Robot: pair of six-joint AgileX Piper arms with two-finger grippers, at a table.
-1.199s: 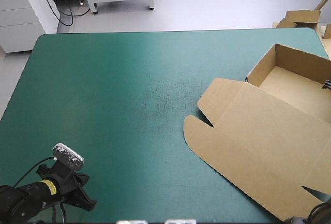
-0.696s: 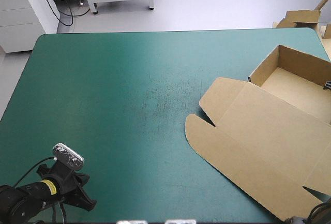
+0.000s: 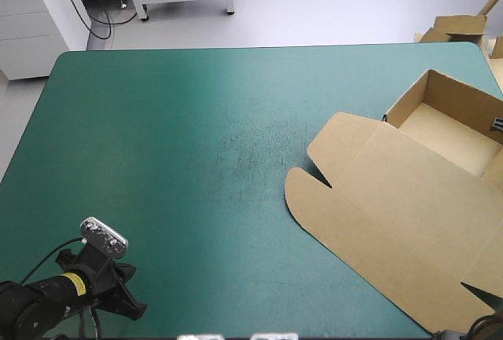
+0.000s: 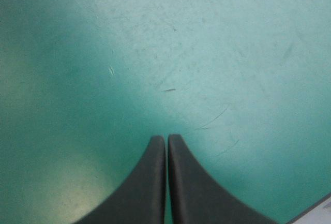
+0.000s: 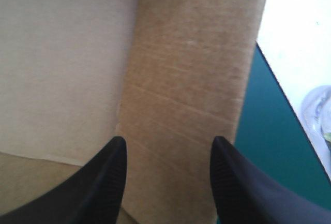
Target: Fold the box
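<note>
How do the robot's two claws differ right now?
The left claw is shut, its fingers meeting in a point; the right claw is open, fingers apart. The left claw is over bare cover, away from the box; the right claw faces the box's brown board. Both have broad black fingers.
</note>
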